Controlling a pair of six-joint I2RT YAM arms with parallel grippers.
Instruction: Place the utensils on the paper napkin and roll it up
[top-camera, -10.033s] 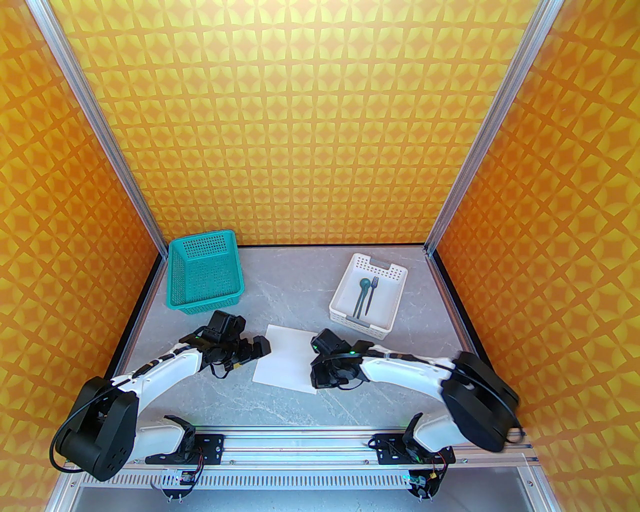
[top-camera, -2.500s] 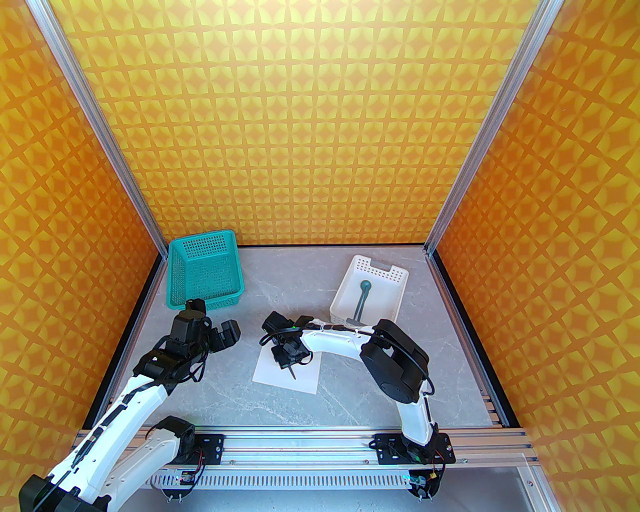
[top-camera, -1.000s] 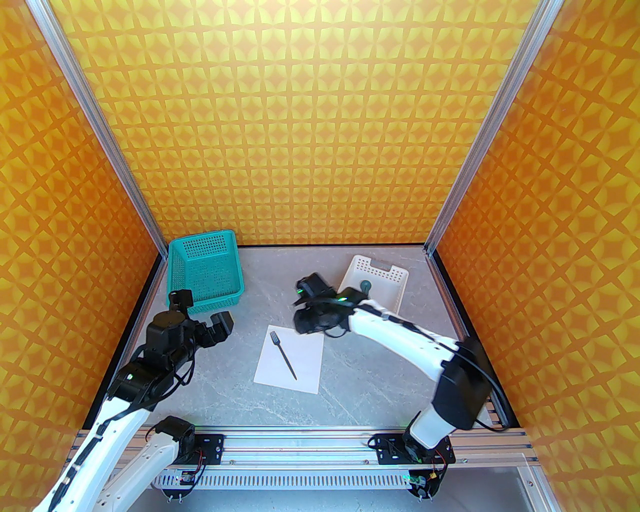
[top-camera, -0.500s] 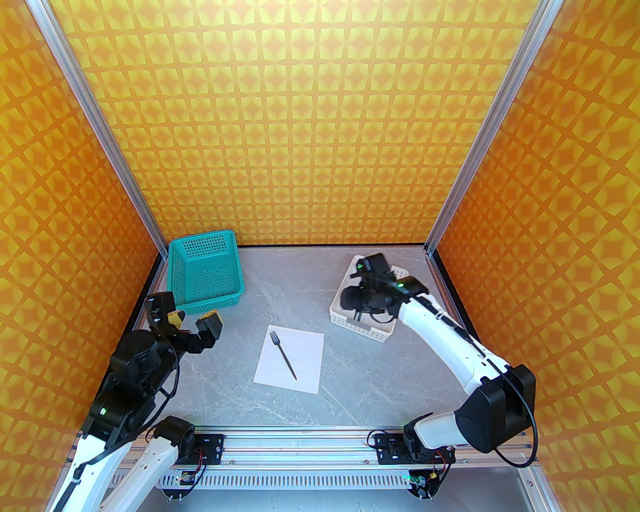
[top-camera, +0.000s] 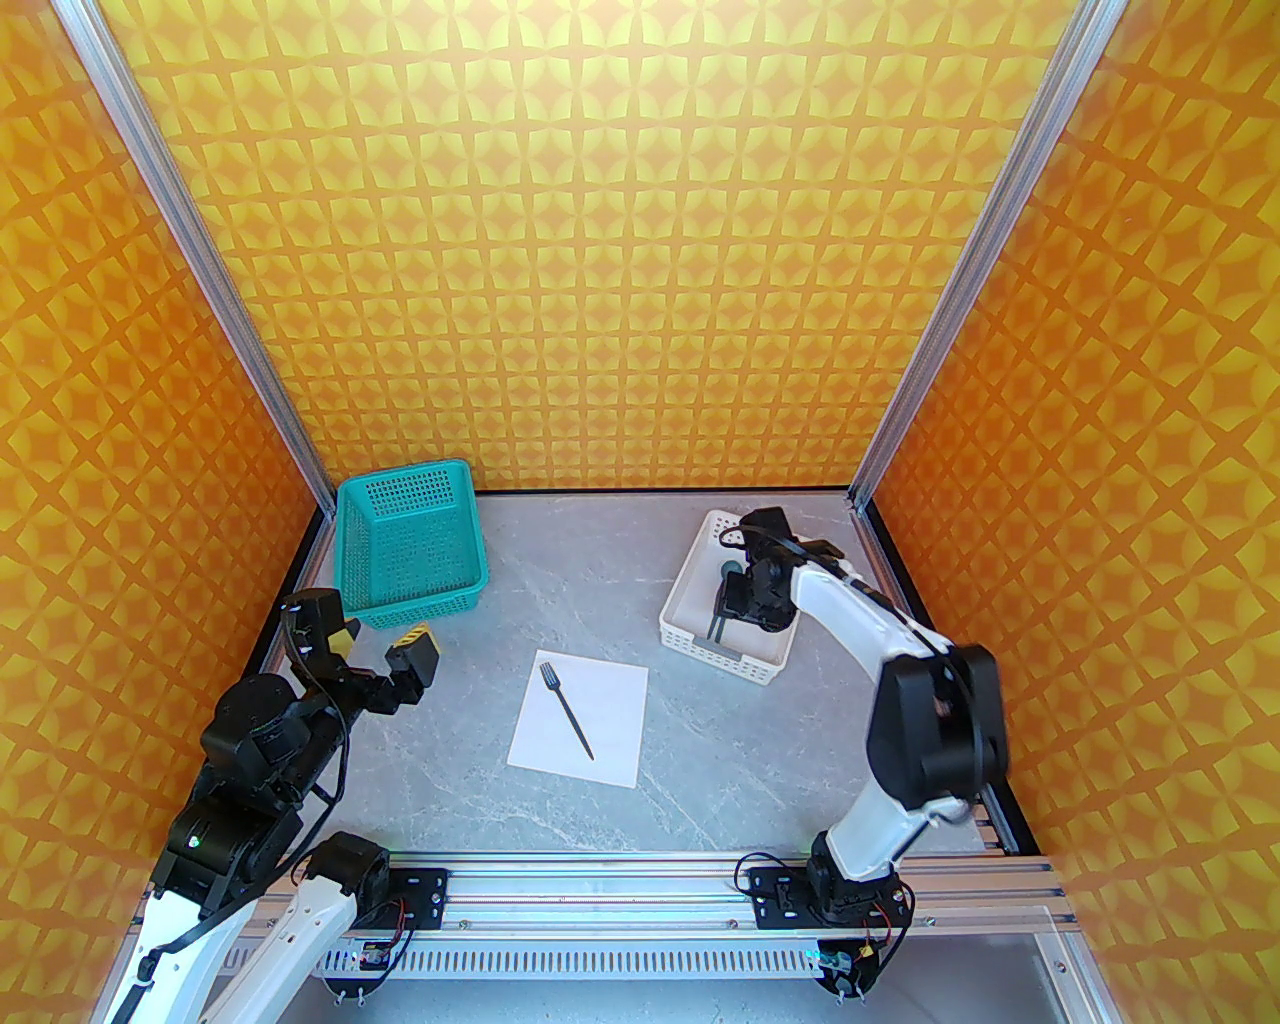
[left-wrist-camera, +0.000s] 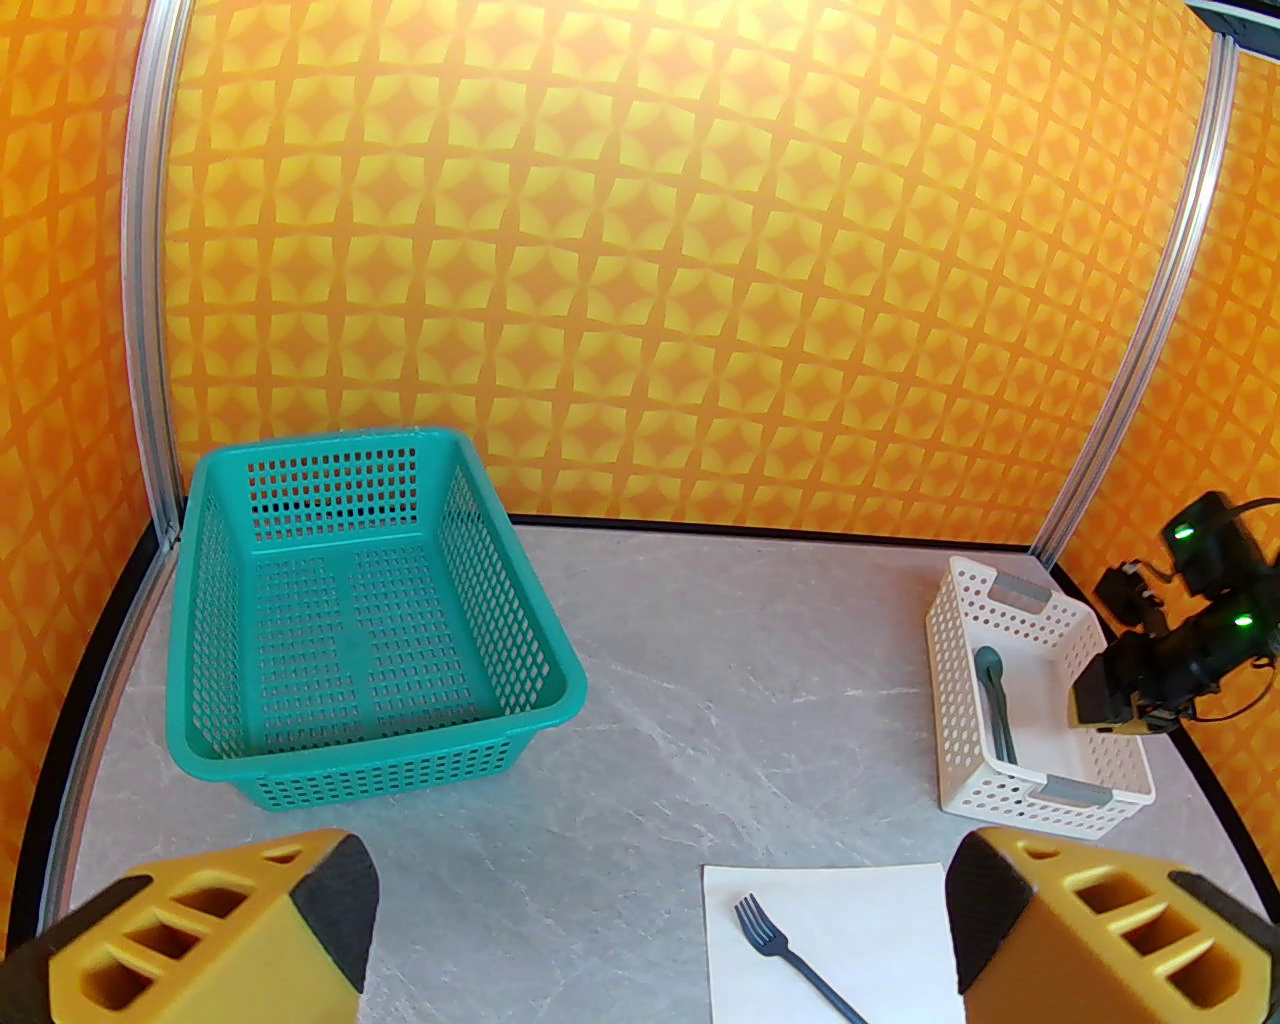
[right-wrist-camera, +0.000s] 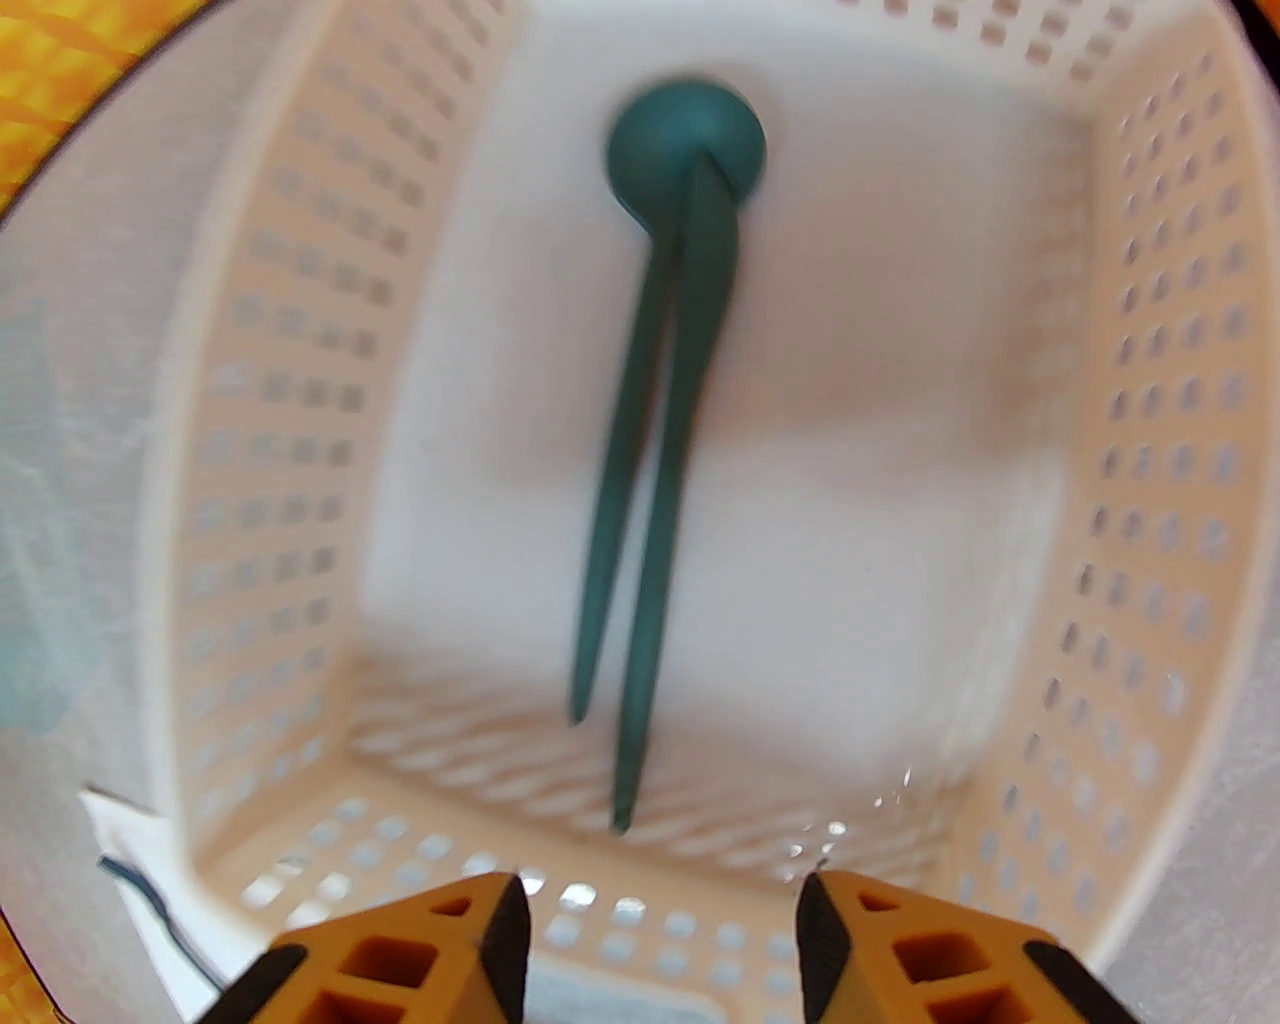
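Note:
The white paper napkin (top-camera: 600, 725) lies flat at the table's middle with the dark fork (top-camera: 566, 708) on it, tines pointing away; both also show in the left wrist view as napkin (left-wrist-camera: 880, 930) and fork (left-wrist-camera: 790, 962). The round-bowled spoon (right-wrist-camera: 686, 150) and the knife (right-wrist-camera: 672, 470) lie together in the white perforated tray (right-wrist-camera: 1150, 500). My right gripper (right-wrist-camera: 660, 925) hovers open above the tray's near end, nothing between its fingers; from above it (top-camera: 722, 612) is over the tray (top-camera: 690, 560). My left gripper (top-camera: 375, 640) is wide open, left of the napkin.
A teal perforated basket (top-camera: 410, 545) stands at the back left, just beyond the left gripper, and looks hollow in the left wrist view (left-wrist-camera: 350, 620). Patterned orange walls close in three sides. The white tray (left-wrist-camera: 1010, 800) sits at the back right near the wall.
My right arm has swung from beside the napkin to over the white tray and turned down into it. The left arm has drawn back toward the near left. The fork stays on the napkin.

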